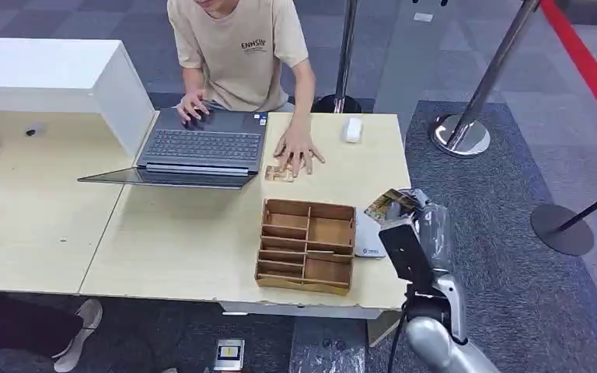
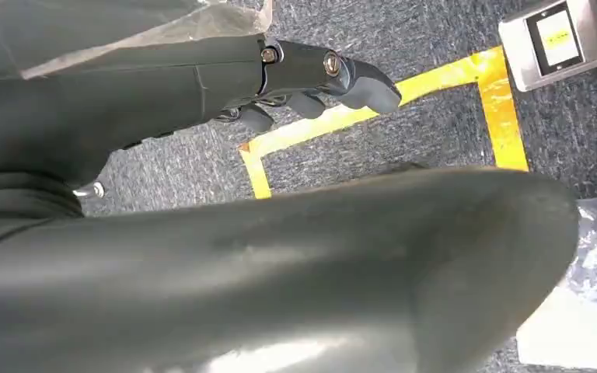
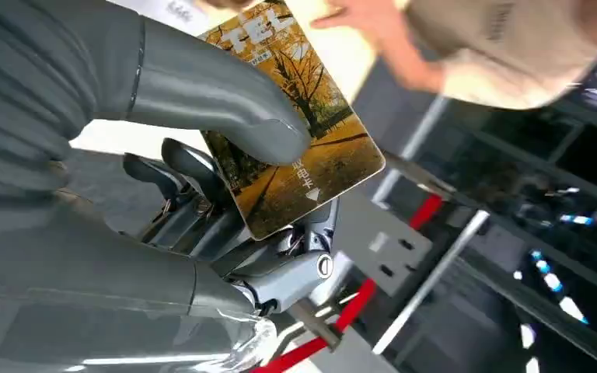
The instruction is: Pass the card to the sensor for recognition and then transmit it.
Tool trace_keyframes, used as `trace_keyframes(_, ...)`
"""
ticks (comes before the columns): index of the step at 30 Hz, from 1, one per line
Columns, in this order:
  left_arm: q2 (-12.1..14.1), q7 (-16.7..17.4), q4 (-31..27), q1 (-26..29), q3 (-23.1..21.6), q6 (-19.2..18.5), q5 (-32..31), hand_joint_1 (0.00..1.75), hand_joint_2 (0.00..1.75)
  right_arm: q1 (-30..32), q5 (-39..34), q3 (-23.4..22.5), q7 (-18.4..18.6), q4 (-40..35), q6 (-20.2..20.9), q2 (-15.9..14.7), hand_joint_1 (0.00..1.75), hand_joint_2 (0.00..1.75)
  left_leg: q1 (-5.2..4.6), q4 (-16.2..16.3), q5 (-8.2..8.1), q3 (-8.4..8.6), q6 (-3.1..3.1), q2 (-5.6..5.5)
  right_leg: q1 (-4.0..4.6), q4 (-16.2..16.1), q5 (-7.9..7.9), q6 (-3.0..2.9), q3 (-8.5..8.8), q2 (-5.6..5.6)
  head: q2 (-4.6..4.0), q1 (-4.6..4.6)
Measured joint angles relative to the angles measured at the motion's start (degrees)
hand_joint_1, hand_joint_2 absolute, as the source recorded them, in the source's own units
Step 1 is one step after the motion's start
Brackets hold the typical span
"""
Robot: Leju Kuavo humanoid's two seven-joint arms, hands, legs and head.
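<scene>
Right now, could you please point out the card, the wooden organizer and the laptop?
card point(image 3: 303, 144): right wrist view, middle of its printed face.
wooden organizer point(image 1: 333, 231): head view, floor of a rear compartment.
laptop point(image 1: 202, 145): head view, keyboard centre.

card point(image 3: 295, 124) with autumn-tree print, pinched in right hand point(image 3: 202, 194), raised above white sensor point(image 1: 368, 239).

My right arm point(image 1: 435, 342) was silver with a black wrist block. My right hand point(image 3: 202, 155) had a grey ribbed cover, thick grey thumb, darker fingers, and a round screw head at one knuckle. My left hand point(image 2: 303, 74) was dark grey, two screws showing.
</scene>
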Motion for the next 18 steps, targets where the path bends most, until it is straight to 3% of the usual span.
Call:
trace_keyframes(4, 0.0, -0.4, 0.0, 0.0, 0.0, 0.0, 0.0, 0.0, 0.0, 0.8, -5.0, 0.4, -2.7, -4.6, 1.9, 0.6, 1.75, 1.75, 0.0, 0.0, 0.0, -0.01, 0.0, -0.01, 0.0, 0.0, 0.0, 0.0, 0.01, 0.0, 0.0, -0.02)
trace_keyframes(8, 0.0, -0.5, 0.0, -0.1, 0.0, 0.0, -0.7, 0.0, 0.0, 0.8, -5.8, 2.1, -6.2, -5.5, 1.3, 2.1, 1.75, 1.75, 0.01, 0.0, 0.0, -0.01, 0.0, -0.01, 0.01, 0.0, 0.0, 0.0, 0.01, 0.0, 0.0, -0.02)
trace_keyframes(15, -0.2, -0.6, 0.0, -0.2, 0.0, -0.1, -1.0, 0.0, 0.0, -0.4, -3.9, 4.1, -5.9, -6.1, 1.3, 3.3, 1.75, 1.75, 0.01, 0.0, 0.01, -0.02, 0.0, -0.02, 0.01, 0.0, 0.0, 0.0, 0.03, -0.01, 0.0, 0.0)
trace_keyframes(18, -0.2, -0.4, 0.0, -0.2, 0.0, -0.5, -1.9, 0.0, 0.0, -2.6, 3.3, 5.0, -3.8, -6.4, 2.9, 3.3, 1.75, 1.75, 0.0, 0.0, 0.0, -0.02, 0.0, 0.03, 0.0, 0.0, 0.01, 0.0, 0.02, 0.02, 0.0, -0.02)
